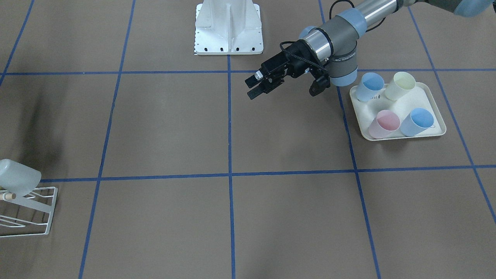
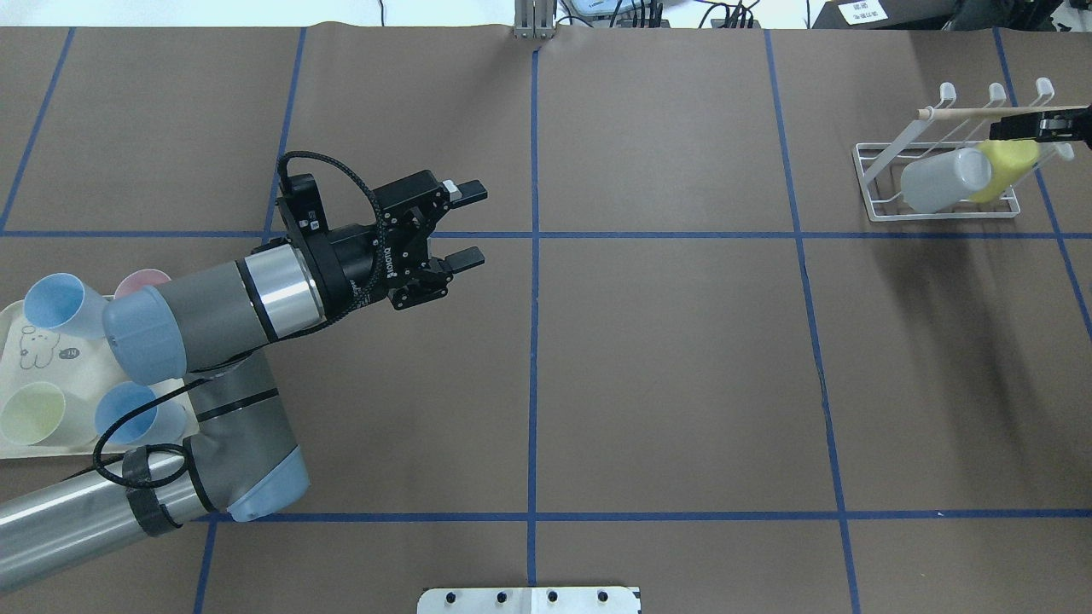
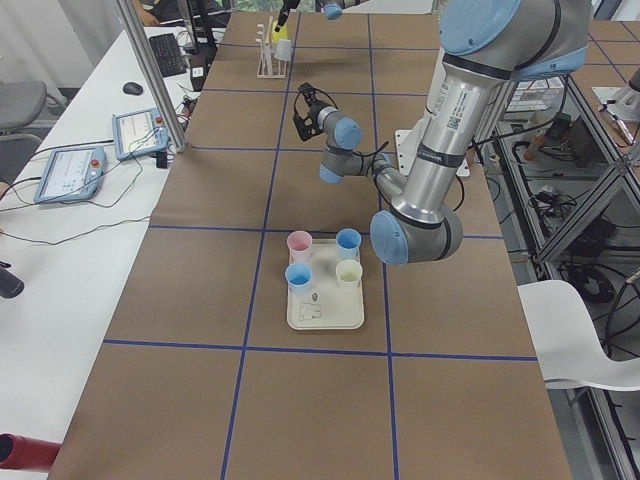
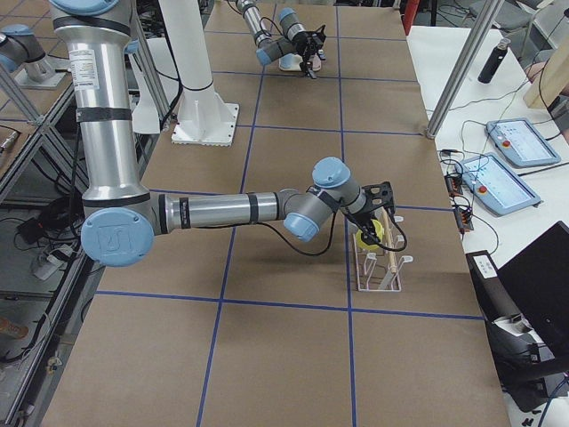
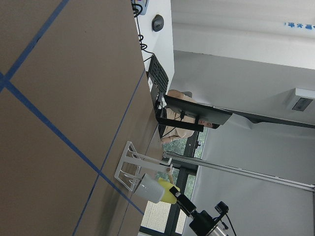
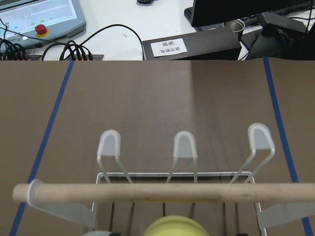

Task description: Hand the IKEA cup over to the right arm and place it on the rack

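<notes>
The IKEA cup [image 2: 1011, 166] is yellow and lies tilted on the white wire rack [image 2: 879, 183] at the far right, beside a white cup [image 2: 943, 179]. My right gripper [image 2: 1045, 128] sits at the rack's wooden dowel [image 6: 147, 192], opening at the yellow cup, whose top shows at the bottom edge of the right wrist view [image 6: 172, 227]. My left gripper [image 2: 478, 222] hovers open and holds nothing, left of the table's middle, far from the rack. The front view shows only the rack's corner [image 1: 46, 211] with the white cup [image 1: 17, 176].
A cream tray [image 2: 51, 358] with several pastel cups lies at the left edge under my left arm. The robot's white base plate [image 1: 228, 27] is at the near middle. Blue tape lines grid the brown table. Monitors and cables lie beyond the far edge.
</notes>
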Robot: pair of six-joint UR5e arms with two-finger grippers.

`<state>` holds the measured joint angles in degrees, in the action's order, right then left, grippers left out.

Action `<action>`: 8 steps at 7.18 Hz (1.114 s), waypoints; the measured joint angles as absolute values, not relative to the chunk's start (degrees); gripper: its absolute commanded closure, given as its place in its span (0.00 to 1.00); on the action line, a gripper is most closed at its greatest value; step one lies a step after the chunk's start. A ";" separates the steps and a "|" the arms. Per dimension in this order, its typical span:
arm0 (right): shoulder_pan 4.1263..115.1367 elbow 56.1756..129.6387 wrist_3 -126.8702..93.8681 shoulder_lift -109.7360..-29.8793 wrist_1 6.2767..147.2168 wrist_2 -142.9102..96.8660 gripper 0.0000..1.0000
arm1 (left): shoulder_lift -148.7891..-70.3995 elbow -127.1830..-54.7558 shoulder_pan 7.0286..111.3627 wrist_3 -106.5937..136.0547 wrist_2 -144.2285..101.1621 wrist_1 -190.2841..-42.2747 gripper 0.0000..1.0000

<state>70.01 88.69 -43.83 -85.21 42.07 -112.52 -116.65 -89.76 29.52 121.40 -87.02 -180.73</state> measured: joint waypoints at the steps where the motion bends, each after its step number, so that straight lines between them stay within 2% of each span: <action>1: 69.77 89.02 -44.07 -85.18 41.87 -112.33 0.02 | -115.82 -90.02 29.79 119.09 -87.39 -180.60 0.01; 4: 69.70 93.25 -44.61 -86.82 41.74 -113.92 0.02 | -109.00 -90.37 35.47 104.77 -94.60 -178.43 0.01; 8: 69.63 102.46 -52.60 -93.48 41.48 -120.66 0.01 | -99.82 -90.25 59.50 79.03 -114.03 -165.14 0.01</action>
<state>69.63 102.46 -52.60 -93.48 41.48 -120.66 -99.82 -90.25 59.50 79.03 -114.03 -165.14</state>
